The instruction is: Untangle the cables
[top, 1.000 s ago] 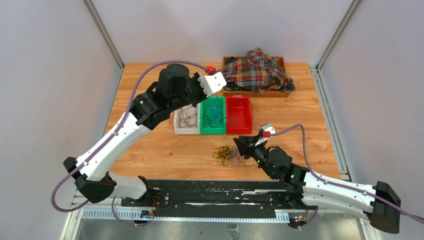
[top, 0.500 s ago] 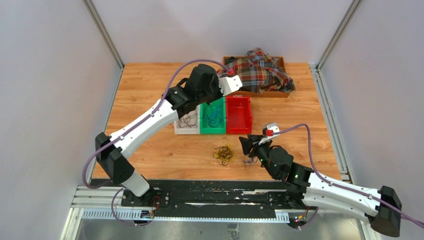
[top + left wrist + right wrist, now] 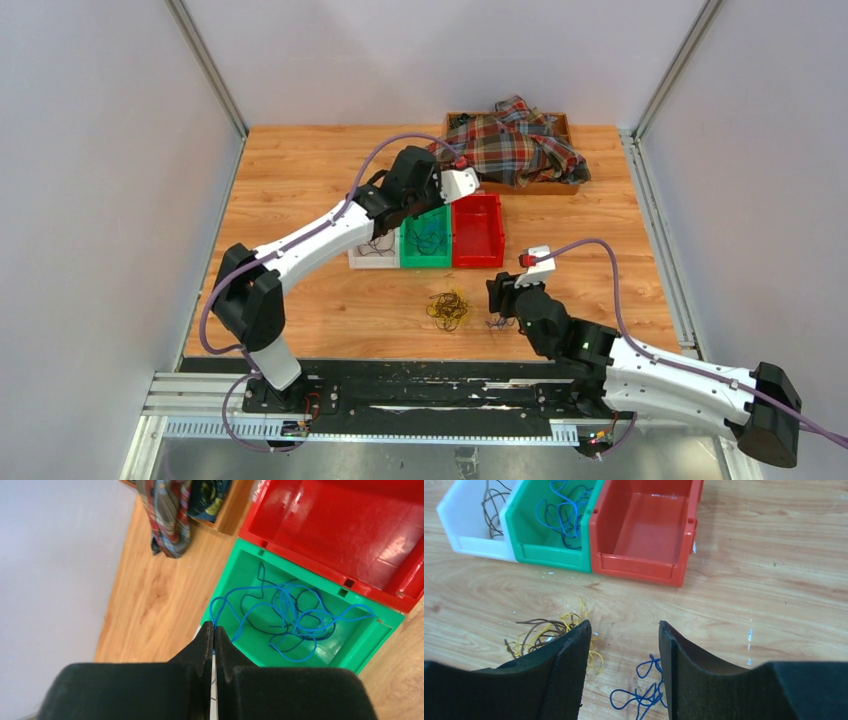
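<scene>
We see right pincer (image 3: 624, 630) gaping, empty, over loose blue cable (image 3: 644, 696) on near tabletop (image 3: 774, 605); we judge next: lower, close on it. Just left, yellow-dark tangle (image 3: 549, 632) (unsorted yet). Farther, left pincer (image 3: 214, 630) pressed shut over green bin (image 3: 232, 575) holding blue cables (image 3: 290, 620); gripping strand? Cannot tell.

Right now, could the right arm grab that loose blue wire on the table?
Probably yes. The right gripper hangs open close over the blue wire, which lies alone on bare wood with nothing covering it. The yellow-brown tangle sits apart, off to one side.
</scene>
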